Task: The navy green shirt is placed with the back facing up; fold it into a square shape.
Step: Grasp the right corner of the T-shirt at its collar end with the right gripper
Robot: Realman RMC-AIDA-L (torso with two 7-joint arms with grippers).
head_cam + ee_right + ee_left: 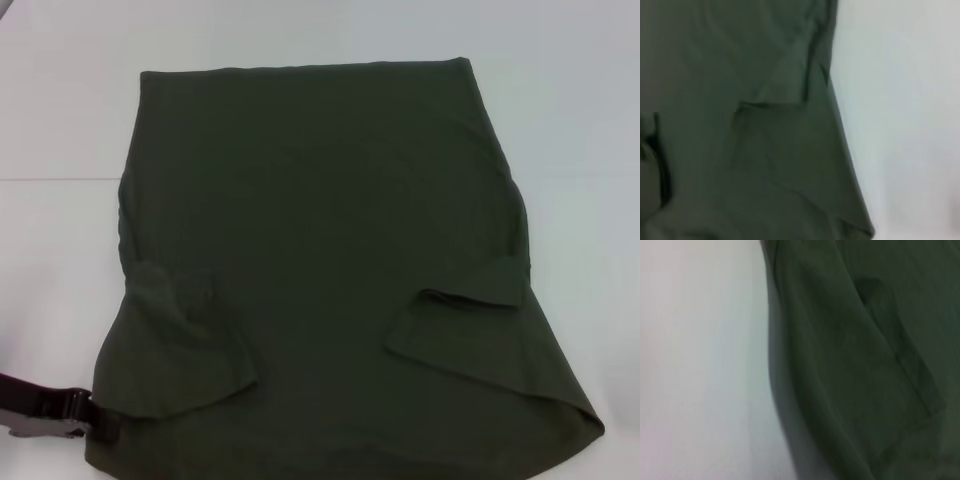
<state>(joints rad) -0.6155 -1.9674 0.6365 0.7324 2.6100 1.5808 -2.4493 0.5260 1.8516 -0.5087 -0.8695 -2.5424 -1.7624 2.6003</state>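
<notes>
One garment only: the navy green shirt (330, 250) lies flat on a plain white table (60, 120), w/ both sleeves folded inward over the body, hem edge far from the robot. Left gripper (85, 420) sits at the near-left corner of the shirt, tip over the fabric edge; can't tell if it's open or holding cloth. Shirt spreads away from it toward the far and right side. Right gripper isn't seen; its wrist cam shows shirt edge (765, 150) on the table (900, 100). A faint seam line crosses the table beyond the left gripper.
</notes>
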